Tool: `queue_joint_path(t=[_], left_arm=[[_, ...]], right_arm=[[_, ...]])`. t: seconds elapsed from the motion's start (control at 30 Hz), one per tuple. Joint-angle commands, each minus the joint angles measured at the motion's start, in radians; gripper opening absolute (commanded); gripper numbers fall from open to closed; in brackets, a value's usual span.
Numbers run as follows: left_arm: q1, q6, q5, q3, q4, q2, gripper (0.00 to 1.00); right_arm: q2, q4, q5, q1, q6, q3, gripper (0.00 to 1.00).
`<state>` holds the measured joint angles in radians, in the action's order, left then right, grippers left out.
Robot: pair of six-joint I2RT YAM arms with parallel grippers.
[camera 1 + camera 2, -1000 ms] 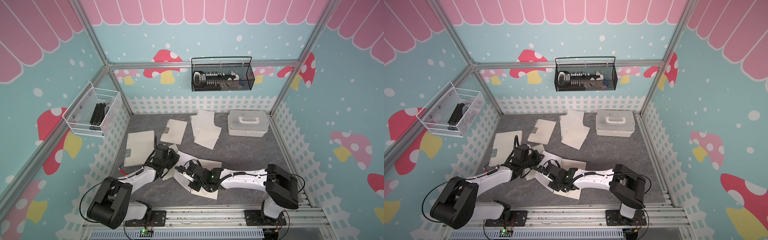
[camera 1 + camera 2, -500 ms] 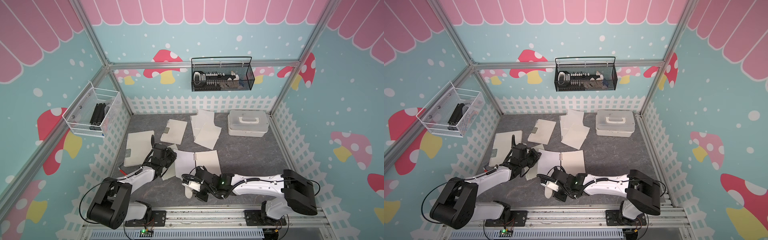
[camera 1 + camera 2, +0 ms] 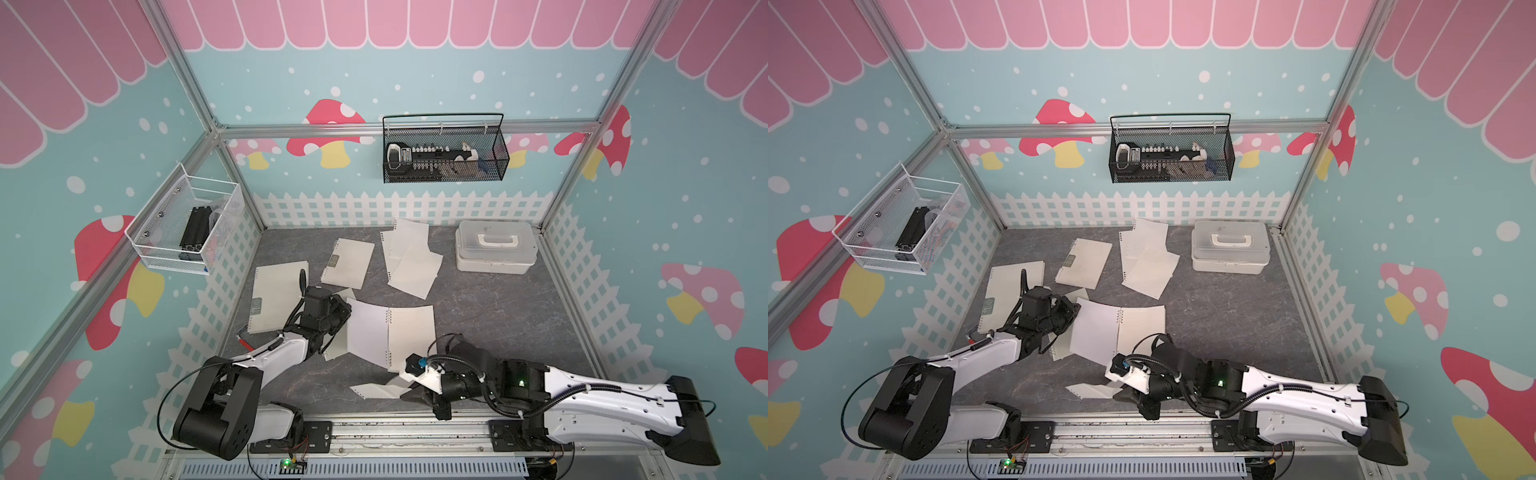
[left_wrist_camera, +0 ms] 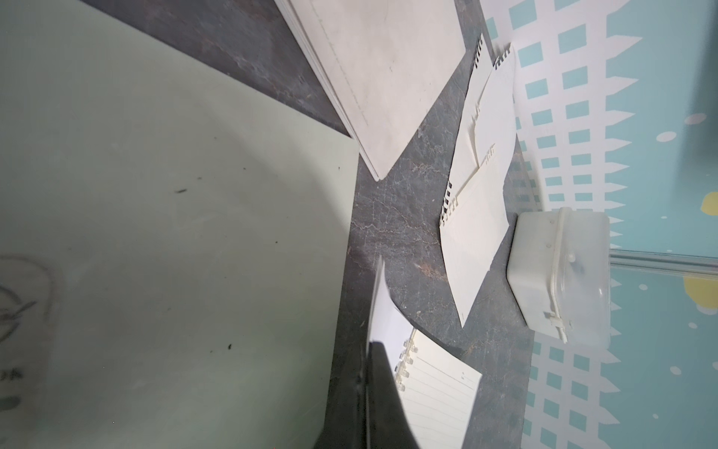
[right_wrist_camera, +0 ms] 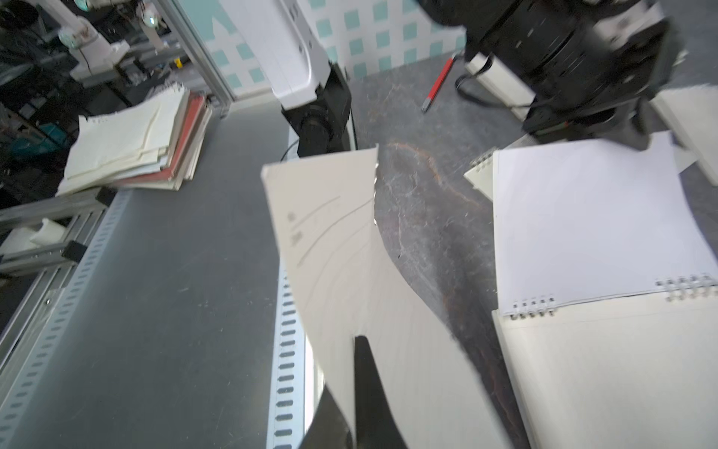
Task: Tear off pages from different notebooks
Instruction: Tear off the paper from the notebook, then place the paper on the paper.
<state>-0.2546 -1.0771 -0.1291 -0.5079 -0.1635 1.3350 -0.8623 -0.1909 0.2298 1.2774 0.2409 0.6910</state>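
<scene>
Right fingers [image 5: 365, 392] clenched on a torn page [image 5: 349, 252]. One corner is pinched between them; the rest of the sheet curls up and away, ragged hole edge free of any coil.

In both top views the torn page [image 3: 374, 390] [image 3: 1090, 390] sticks out from the finger tips on the near side of the open notebook [image 3: 409, 332], apart from it, close to the front edge of the desk [image 3: 498, 316].

Left fingers [image 4: 375, 392] also clamped shut, gripping the white leaf [image 4: 379, 295] on the open notebook's side toward the left arm. The leaf runs edge-on into the pinch. The wrist view is close and blurred, so it may be cover or page.

Beyond the open notebook lie a heap of loose pages [image 3: 409, 257] and two closed notebooks [image 3: 276, 297] [image 3: 347, 264]. The white box [image 3: 494, 251] stands beyond it too, past the heap.
</scene>
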Motion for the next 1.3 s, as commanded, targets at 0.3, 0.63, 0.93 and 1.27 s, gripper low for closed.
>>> queue_joint_path(t=[0.3, 0.63, 0.93, 1.27], left_arm=[[0.007, 0.073, -0.003, -0.062, 0.079, -0.08, 0.0], [0.006, 0.138, -0.018, -0.091, 0.131, -0.091, 0.0], [-0.078, 0.117, -0.039, -0.159, 0.107, -0.069, 0.18], [-0.322, 0.072, -0.009, -0.299, 0.019, 0.088, 0.37]], right_arm=[[-0.217, 0.139, -0.379, -0.413, 0.183, 0.183, 0.0], [-0.753, 0.473, -0.061, -0.678, 0.396, 0.479, 0.0], [-0.999, 0.365, -0.19, -0.802, 0.345, 0.559, 0.04], [-0.99, 0.033, -0.417, -0.843, 0.234, 0.648, 0.64]])
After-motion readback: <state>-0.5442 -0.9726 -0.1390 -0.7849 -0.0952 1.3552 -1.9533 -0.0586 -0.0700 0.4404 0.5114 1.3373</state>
